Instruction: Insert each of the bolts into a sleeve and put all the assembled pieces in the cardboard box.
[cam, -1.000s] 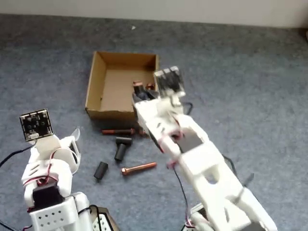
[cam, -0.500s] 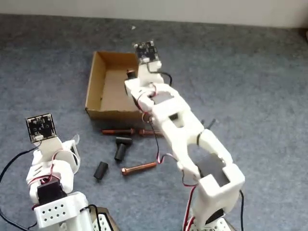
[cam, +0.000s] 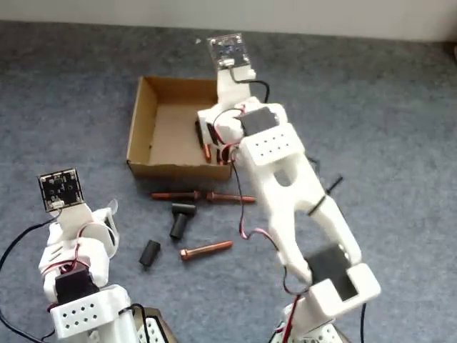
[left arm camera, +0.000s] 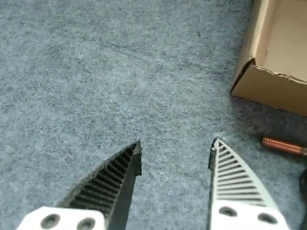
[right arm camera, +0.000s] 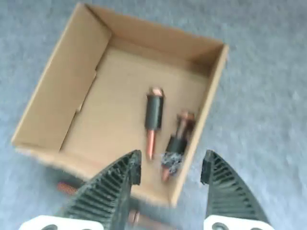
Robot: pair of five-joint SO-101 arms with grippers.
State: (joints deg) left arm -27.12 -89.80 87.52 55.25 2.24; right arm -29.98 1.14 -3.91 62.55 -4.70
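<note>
The right gripper (right arm camera: pixel 170 163) hangs partly open and empty over the cardboard box (right arm camera: pixel 57 96). Two assembled pieces lie in the box beneath it. One (right arm camera: pixel 154 115) has its long axis running toward the gripper, bolt tip nearest. The other (right arm camera: pixel 175 143), just beside it, is slightly tilted and seemingly points likewise. The high view, where the arm covers much of the box, shows three loose bolts (cam: pixel 206 249) and three sleeves (cam: pixel 178 221) on the surface (cam: pixel 371 107) outside it. The left gripper (left arm camera: pixel 176 148), open and empty, hovers well apart.
</note>
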